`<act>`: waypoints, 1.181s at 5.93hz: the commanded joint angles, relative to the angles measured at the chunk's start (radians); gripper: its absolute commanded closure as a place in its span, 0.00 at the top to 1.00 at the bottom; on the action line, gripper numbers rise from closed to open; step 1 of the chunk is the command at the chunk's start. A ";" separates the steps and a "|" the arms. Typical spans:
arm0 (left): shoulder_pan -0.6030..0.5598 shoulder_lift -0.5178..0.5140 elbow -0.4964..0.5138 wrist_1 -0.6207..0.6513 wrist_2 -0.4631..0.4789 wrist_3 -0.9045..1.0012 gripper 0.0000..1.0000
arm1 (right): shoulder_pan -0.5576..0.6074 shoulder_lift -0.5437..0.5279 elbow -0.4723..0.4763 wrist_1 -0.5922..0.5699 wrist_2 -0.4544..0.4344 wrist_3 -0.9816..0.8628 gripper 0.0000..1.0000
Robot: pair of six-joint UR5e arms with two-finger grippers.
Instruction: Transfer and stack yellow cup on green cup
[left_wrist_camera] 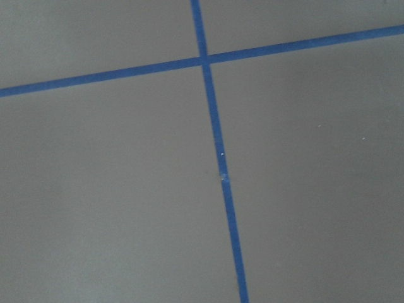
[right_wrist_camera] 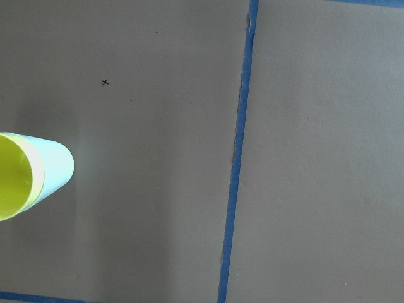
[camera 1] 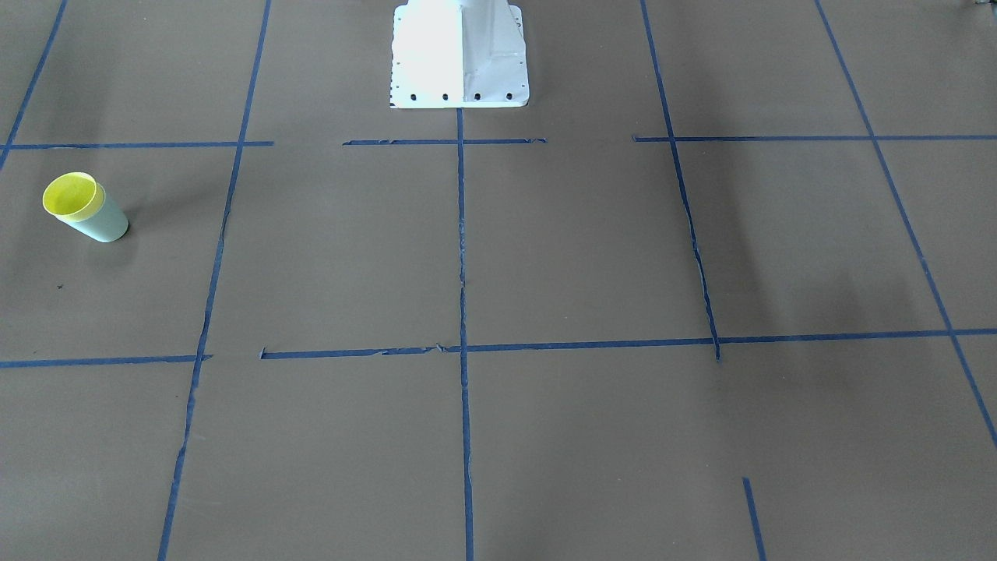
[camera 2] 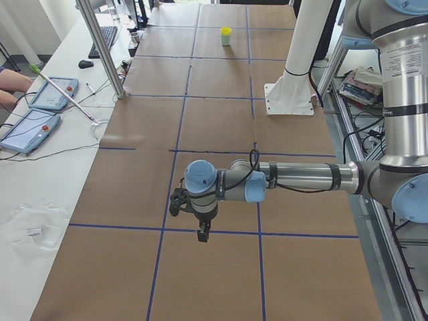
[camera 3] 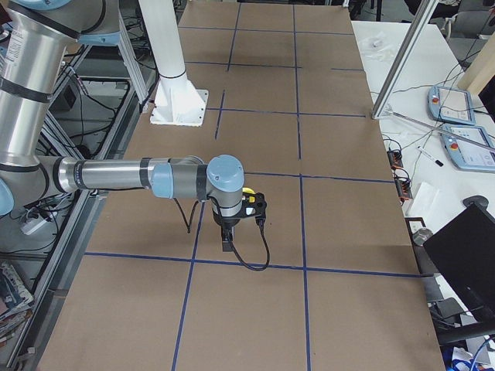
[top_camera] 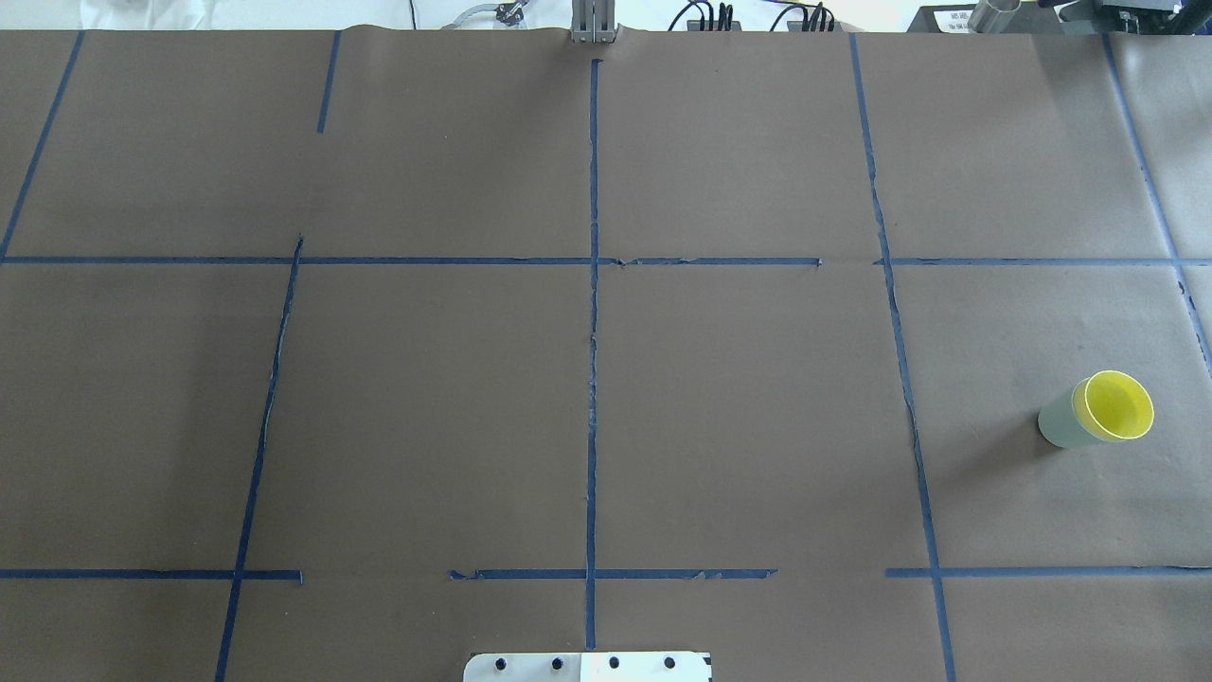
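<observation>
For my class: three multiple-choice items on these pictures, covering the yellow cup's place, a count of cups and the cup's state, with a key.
1. The yellow cup stands on: A. the robot's right side; B. the table's middle; C. the robot's left side.
2. Cups in view: A. one; B. two; C. four.
3. The yellow cup is: A. lying apart; B. nested upright in the green cup; C. upside down.
Key: A, it shows at the overhead view's right; B, one yellow, one green; B, only its rim shows above the green wall.
</observation>
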 commanded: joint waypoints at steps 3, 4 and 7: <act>-0.043 0.019 -0.084 0.078 0.009 -0.001 1.00 | 0.000 0.000 -0.005 0.002 0.003 0.000 1.00; -0.042 0.036 -0.088 0.108 0.008 0.001 1.00 | 0.000 0.000 -0.005 0.005 0.003 0.000 1.00; -0.041 0.037 -0.070 0.106 0.011 0.002 1.00 | 0.000 0.000 -0.005 0.006 0.003 -0.003 1.00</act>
